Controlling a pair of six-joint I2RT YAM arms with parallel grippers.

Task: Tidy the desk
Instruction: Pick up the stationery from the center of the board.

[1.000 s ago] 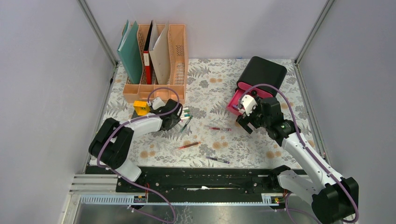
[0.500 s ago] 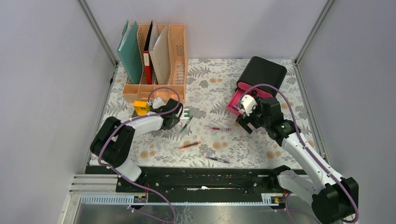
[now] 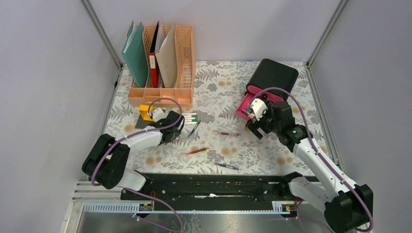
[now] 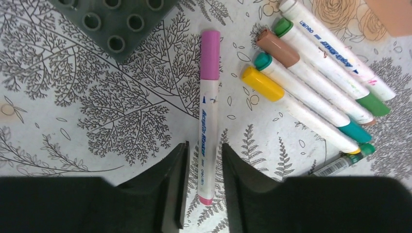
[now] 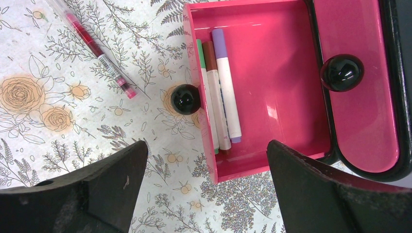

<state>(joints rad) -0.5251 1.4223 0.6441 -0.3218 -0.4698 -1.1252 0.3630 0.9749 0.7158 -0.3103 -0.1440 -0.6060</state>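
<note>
The desk (image 3: 218,92) is a white cloth with grey ferns and tan flowers. My left gripper (image 3: 176,127) hangs low over it. In the left wrist view its jaws (image 4: 204,145) stand narrowly apart on either side of the tail of a pink-capped marker (image 4: 209,97) that lies flat, with a thin gap on each side. Several capped markers (image 4: 311,92) lie in a row to its right. My right gripper (image 3: 252,121) is wide open and empty (image 5: 206,145) above the near corner of the open pink drawer (image 5: 272,73), which holds three markers (image 5: 221,92).
A peach file rack (image 3: 160,90) with folders stands back left, a yellow block (image 3: 146,111) in front of it. A grey studded block (image 4: 116,19) lies beyond the pink marker. The black drawer box (image 3: 272,73) sits back right. Loose pens (image 3: 228,133) (image 3: 197,151) (image 3: 227,166) lie mid-desk.
My left arm has drawn back toward the near left, away from the marker row. The right arm has not moved.
</note>
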